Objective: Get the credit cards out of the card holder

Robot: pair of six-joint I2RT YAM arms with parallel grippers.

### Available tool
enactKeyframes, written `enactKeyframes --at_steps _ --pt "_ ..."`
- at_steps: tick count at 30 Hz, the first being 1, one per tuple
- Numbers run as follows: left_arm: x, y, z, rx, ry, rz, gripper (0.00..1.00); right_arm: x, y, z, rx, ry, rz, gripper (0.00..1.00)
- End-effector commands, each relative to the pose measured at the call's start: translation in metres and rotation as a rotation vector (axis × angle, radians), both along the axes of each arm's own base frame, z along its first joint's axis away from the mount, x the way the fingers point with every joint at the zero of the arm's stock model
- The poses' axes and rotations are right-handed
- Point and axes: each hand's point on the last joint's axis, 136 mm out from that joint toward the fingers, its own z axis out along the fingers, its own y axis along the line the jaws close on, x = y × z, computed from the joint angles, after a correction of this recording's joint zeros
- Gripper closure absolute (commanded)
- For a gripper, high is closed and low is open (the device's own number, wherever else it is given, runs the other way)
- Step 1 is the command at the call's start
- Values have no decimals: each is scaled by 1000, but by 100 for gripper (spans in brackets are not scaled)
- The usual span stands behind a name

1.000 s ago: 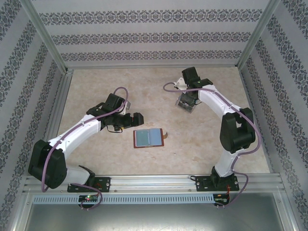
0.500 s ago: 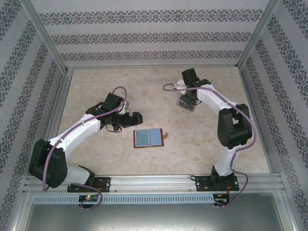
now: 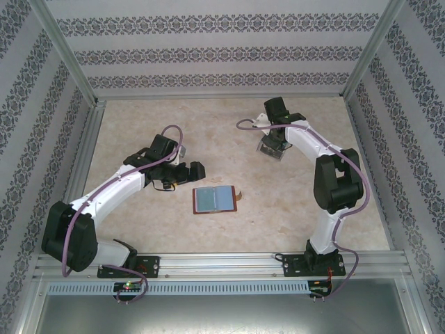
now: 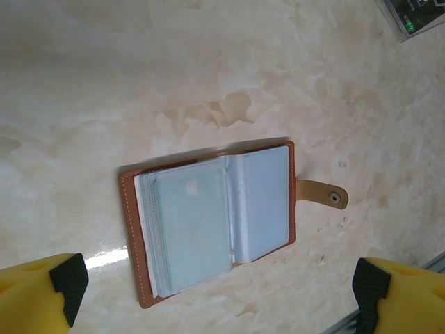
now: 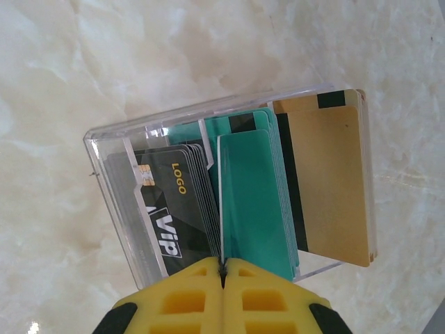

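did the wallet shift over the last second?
No. The wallet lies open in the same spot and at the same angle to the front rail.

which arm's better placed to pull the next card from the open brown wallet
Left: the left tool, open, frames the open brown leather card holder; the right tool is shut, off at the clear plastic card box.

open tabletop [image 3: 278, 216] around card holder [image 3: 215, 200], box [image 5: 131, 229] apart
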Motion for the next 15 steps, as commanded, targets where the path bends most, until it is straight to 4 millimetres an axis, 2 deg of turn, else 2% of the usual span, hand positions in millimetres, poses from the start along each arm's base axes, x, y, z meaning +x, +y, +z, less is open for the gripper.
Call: enactKeyframes --at_steps 1,7,15 --pt "-4 3 -6 -2 25 -2 0 -1 -9 17 -41 -35 40 100" --pt "-5 3 -5 -10 30 -4 0 -3 -16 22 -2 -42 63 100" --pt "-8 4 -7 -8 32 1 0 -9 -15 8 13 -29 104 100"
